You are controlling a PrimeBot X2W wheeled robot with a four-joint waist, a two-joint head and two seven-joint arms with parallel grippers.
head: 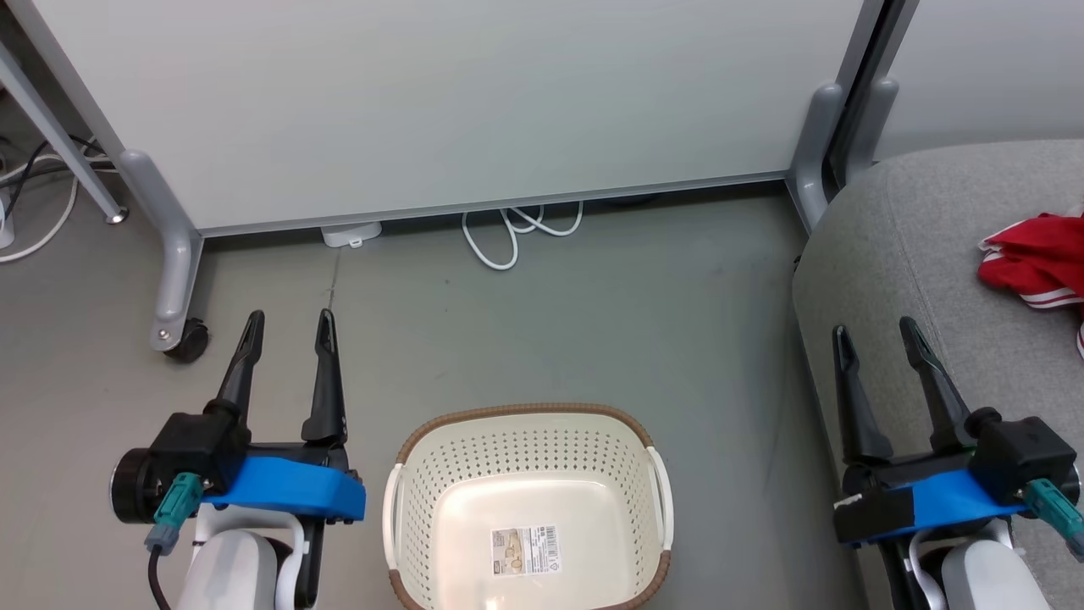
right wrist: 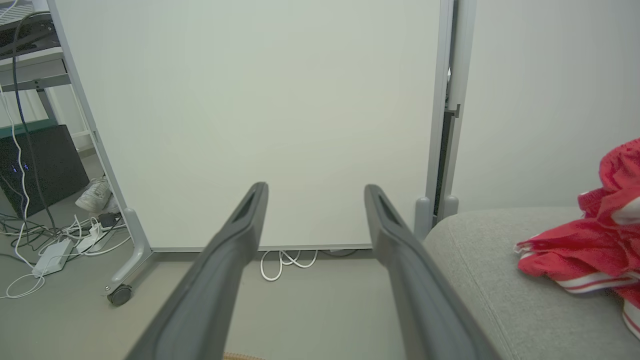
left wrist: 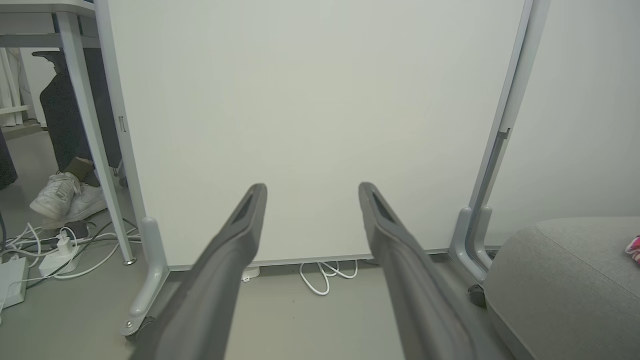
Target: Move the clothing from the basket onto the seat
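Observation:
The cream-white basket (head: 406, 500) with a brown rim stands on the floor at the bottom centre, holding nothing but a barcode sticker (head: 525, 551) on its floor. Red clothing (head: 1033, 258) with white stripes lies bunched on the grey seat (head: 898, 246) at the right; the same clothing (right wrist: 585, 245) shows in the right wrist view. My left gripper (head: 288, 326) hovers open left of the basket, nothing between its fingers. Over the seat's near edge my right gripper (head: 872, 335) is open too, well short of the clothing.
A white partition panel (head: 440, 102) on castor feet (head: 182, 339) stands ahead, with white cables (head: 517, 233) looped at its base. A person's shoes (left wrist: 67, 195) and a power strip (left wrist: 12, 280) are beyond the panel to the left. Bare grey floor lies between basket and panel.

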